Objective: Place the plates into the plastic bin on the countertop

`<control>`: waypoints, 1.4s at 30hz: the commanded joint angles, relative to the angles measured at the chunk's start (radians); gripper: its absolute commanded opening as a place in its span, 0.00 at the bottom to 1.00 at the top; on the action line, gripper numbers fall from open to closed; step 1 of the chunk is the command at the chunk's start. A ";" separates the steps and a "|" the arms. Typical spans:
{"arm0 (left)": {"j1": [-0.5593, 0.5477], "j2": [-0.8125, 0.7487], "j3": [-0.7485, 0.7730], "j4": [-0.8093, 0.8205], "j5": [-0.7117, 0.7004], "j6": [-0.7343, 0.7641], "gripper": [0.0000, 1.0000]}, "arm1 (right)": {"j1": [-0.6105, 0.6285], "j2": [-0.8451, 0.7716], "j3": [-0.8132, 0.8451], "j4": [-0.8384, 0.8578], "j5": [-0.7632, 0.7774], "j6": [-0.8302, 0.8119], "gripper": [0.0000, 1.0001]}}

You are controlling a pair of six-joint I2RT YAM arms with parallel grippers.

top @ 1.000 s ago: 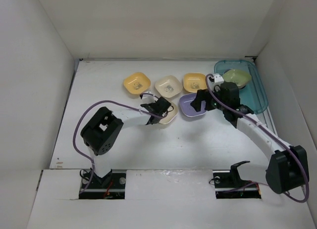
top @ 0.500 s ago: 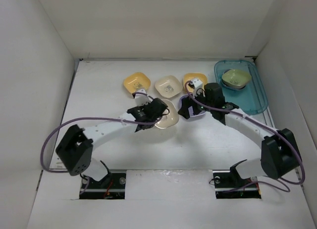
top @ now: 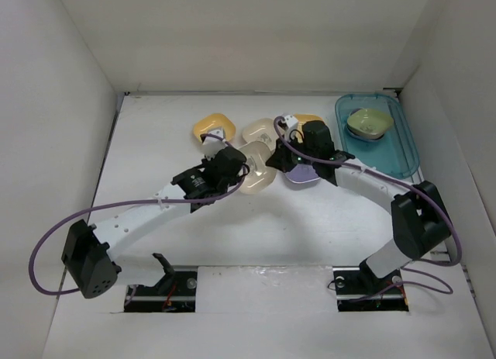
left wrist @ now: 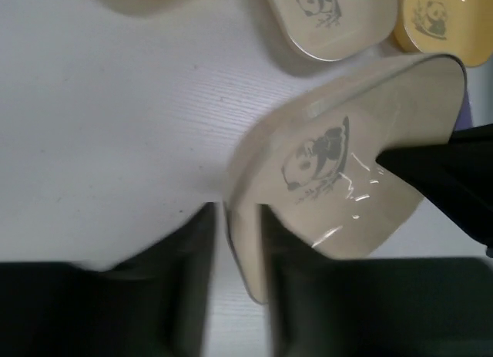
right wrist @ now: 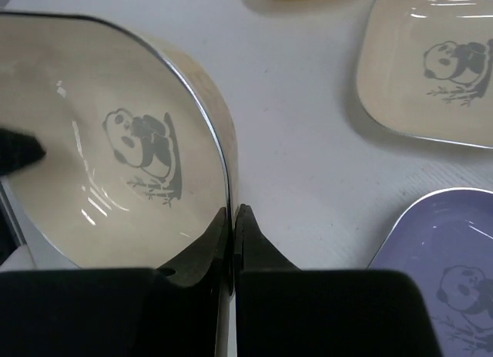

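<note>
Seen from above, both arms meet over the middle of the white countertop (top: 155, 150) at one cream plate (top: 256, 179), which is tilted. The right gripper (right wrist: 233, 218) pinches its thin rim, fingers pressed tight on it. The left gripper (left wrist: 235, 245) straddles another edge of the same plate (a sliver of white shows beside one finger), so it does not grip. A purple plate (top: 304, 175), a second cream plate (top: 256, 130) and a yellow plate (top: 209, 126) lie close by. The teal plastic bin (top: 404, 153) sits at far right, well apart, with a green plate (top: 369, 122) inside.
</note>
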 commanded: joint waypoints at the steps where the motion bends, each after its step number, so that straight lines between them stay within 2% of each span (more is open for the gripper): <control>1: -0.013 0.018 0.070 0.110 0.085 0.045 0.43 | -0.029 0.001 0.040 0.063 -0.023 0.044 0.00; 3: -0.013 0.041 0.121 0.063 0.032 0.011 0.99 | -0.113 -0.025 0.040 0.053 0.010 0.064 0.00; 9: -0.013 -0.012 0.115 -0.028 -0.023 0.011 1.00 | -0.403 -0.076 0.093 -0.085 0.228 0.130 0.00; 10: -0.013 -0.028 0.106 -0.039 -0.023 0.011 1.00 | -0.482 -0.076 0.117 -0.095 0.240 0.142 0.00; 13: -0.013 -0.090 0.063 -0.039 -0.023 0.029 1.00 | -0.610 -0.028 0.160 -0.117 0.269 0.182 0.00; 17: -0.013 -0.156 0.020 -0.050 -0.013 0.029 1.00 | -0.704 0.039 0.264 -0.137 0.300 0.209 0.00; 19: -0.013 -0.175 0.009 -0.036 -0.004 0.039 1.00 | -0.713 0.088 0.313 -0.203 0.366 0.219 0.00; 23: -0.013 -0.166 0.009 -0.027 0.015 0.048 1.00 | -0.752 0.165 0.367 -0.220 0.456 0.241 0.00; 26: -0.013 -0.157 0.009 -0.016 0.036 0.048 1.00 | -0.781 0.217 0.389 -0.220 0.457 0.264 0.00; 33: -0.013 -0.178 -0.038 0.016 0.072 0.058 1.00 | -0.801 0.258 0.409 -0.209 0.564 0.264 0.00; 41: -0.013 -0.178 -0.039 0.026 0.082 0.058 1.00 | -0.801 0.320 0.409 -0.209 0.535 0.275 0.00; 42: -0.013 -0.178 -0.039 0.026 0.082 0.058 1.00 | -0.801 0.320 0.409 -0.209 0.535 0.275 0.05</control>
